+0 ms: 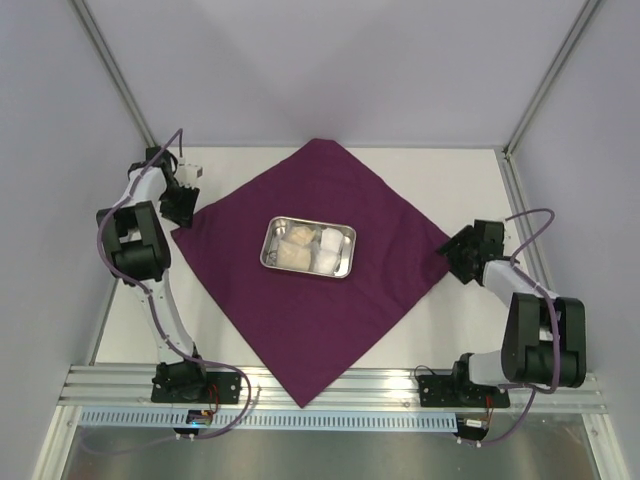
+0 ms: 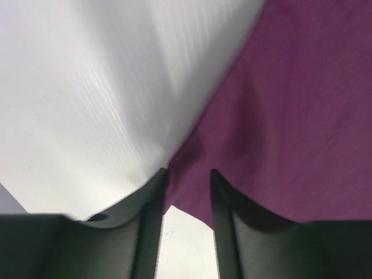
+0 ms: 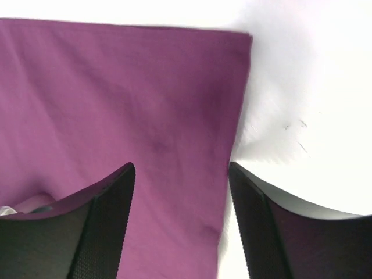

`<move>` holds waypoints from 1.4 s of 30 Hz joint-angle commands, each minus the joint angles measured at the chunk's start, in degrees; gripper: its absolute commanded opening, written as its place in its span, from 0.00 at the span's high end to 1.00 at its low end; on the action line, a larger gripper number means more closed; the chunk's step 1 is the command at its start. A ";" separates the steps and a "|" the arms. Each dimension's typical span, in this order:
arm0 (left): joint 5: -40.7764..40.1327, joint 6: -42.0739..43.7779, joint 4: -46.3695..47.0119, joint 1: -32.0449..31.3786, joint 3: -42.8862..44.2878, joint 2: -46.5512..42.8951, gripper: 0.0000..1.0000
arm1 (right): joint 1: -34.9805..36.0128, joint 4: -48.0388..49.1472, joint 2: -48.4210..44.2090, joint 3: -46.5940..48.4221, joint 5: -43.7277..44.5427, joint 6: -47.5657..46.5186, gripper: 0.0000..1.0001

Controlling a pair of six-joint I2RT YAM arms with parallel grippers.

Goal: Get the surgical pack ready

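The overhead view is bright and evenly lit from above, sharp throughout, with soft short shadows on the white surface [image 1: 440, 340] and a dull glint on the metal tray [image 1: 308, 247]. Only the right wrist view is overexposed, the surface washing out to near featureless glare. The left wrist picture looks smeared, perhaps by motion, softening the surgical pack [image 2: 290, 116] edge; the left claw [image 2: 187, 172] shows dark and unfocused.

Surgical pack [image 1: 300, 320] — deep plum drape, unfolded, flat, diamond-wise, centred on white table [image 1: 450, 330]
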 commanded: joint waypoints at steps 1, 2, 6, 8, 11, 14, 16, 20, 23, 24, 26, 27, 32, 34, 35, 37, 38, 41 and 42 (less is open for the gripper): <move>-0.61 -0.59 -0.21 0.56 -3.98 -6.69 0.51 | 7.66 -14.51 -6.93 8.93 16.38 -6.33 0.30; -0.61 -0.42 -0.30 0.56 -4.68 -7.65 0.45 | 11.54 -16.47 -8.95 11.23 21.12 -7.21 0.28; 0.70 1.16 -1.00 0.56 -10.12 -15.28 0.36 | 26.22 -19.66 -8.80 17.05 32.00 -10.46 0.18; 2.81 1.69 -1.52 0.48 -12.33 -17.85 0.33 | 27.74 -14.49 -5.74 16.35 23.67 -11.88 0.23; 4.83 2.22 -2.84 0.65 -16.63 -21.54 0.32 | 29.85 -9.82 1.19 17.83 8.10 -11.88 0.34; 6.59 3.01 -2.50 0.65 -21.46 -24.27 0.31 | 33.01 -6.65 6.66 20.82 -0.44 -13.19 0.54; 7.82 3.19 -2.14 0.56 -24.37 -25.15 0.31 | 34.77 -5.86 9.56 22.23 -3.08 -13.37 0.58; 8.53 3.19 -1.97 0.56 -28.23 -26.38 0.31 | 37.85 -6.90 13.09 25.13 -1.17 -14.60 0.64; 9.32 3.54 -1.88 0.65 -30.43 -28.31 0.31 | 38.64 -7.70 13.97 25.75 1.11 -13.64 0.67; 9.50 3.63 -1.88 0.56 -30.96 -28.84 0.30 | 38.56 -7.96 13.80 25.58 2.26 -12.50 0.67; 9.76 3.72 -1.97 0.56 -32.02 -30.15 0.30 | 38.56 -8.84 13.18 25.58 4.72 -12.14 0.67; 9.85 3.54 -1.97 0.56 -32.37 -30.51 0.30 | 38.56 -8.76 13.18 25.66 4.73 -12.23 0.67; 10.90 3.10 -1.62 0.65 -33.69 -31.66 0.30 | 38.65 -9.81 17.92 28.30 3.77 -12.84 0.65; 10.99 2.93 -1.62 0.56 -33.87 -31.74 0.30 | 38.56 -9.11 20.46 29.00 2.54 -13.37 0.65; 11.17 2.84 -1.61 0.56 -34.13 -31.83 0.30 | 38.64 -8.67 21.26 29.18 1.23 -13.46 0.67; 11.52 2.58 -1.53 0.65 -34.31 -31.74 0.30 | 38.64 -8.93 22.93 29.62 0.78 -13.28 0.73; 11.78 2.49 -1.61 0.56 -34.48 -31.74 0.30 | 38.65 -9.02 23.02 29.53 0.34 -13.28 0.82; 11.70 2.57 -1.79 0.56 -34.83 -31.75 0.30 | 38.73 -9.11 21.54 27.35 0.25 -13.81 0.94; 11.70 2.57 -2.05 0.56 -34.84 -31.66 0.30 | 38.82 -9.02 20.83 26.64 0.51 -14.07 0.96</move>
